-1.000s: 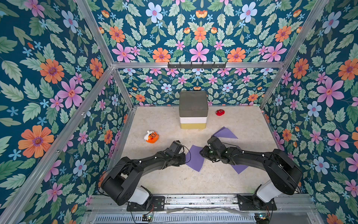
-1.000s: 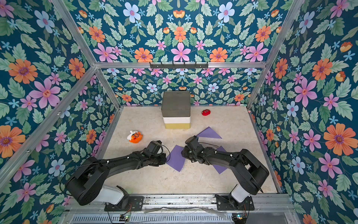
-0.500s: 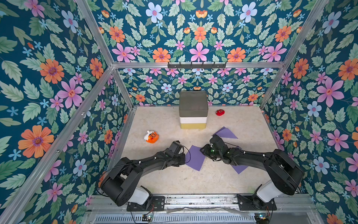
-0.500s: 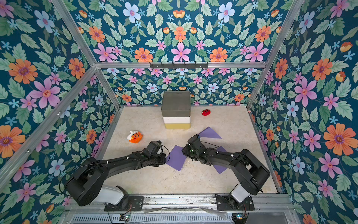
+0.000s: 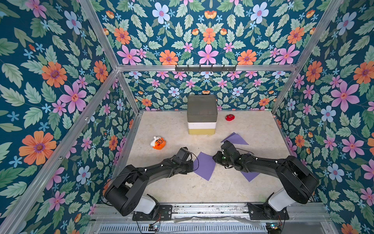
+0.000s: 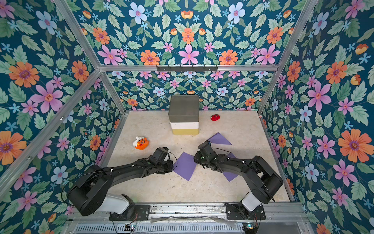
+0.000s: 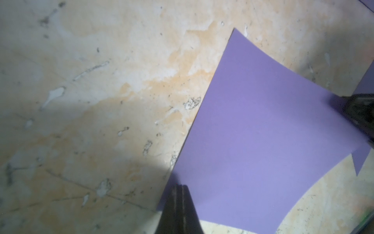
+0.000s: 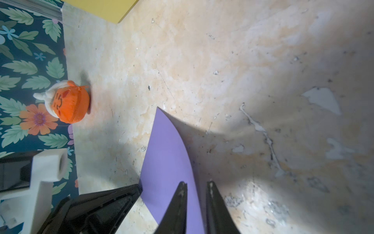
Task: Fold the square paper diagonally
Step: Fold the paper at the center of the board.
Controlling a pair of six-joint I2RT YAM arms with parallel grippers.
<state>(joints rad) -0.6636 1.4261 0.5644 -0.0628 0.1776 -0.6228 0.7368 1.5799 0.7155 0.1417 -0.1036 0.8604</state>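
Right gripper, jaws a narrow gap apart, straddling one corner of the square paper; nothing visibly clamped.
Paper lies between the two grippers, one diagonal running from gripper to gripper; left gripper fully closed, tips on the opposite corner, pinching or pressing unclear. Both equally near.

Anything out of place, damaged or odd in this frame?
Only wear and clutter. The tabletop coating is chipped, with pale flaked patches. A spare purple sheet lies partly under the right arm, and a triangular purple sheet lies farther back. The square paper looks undamaged.
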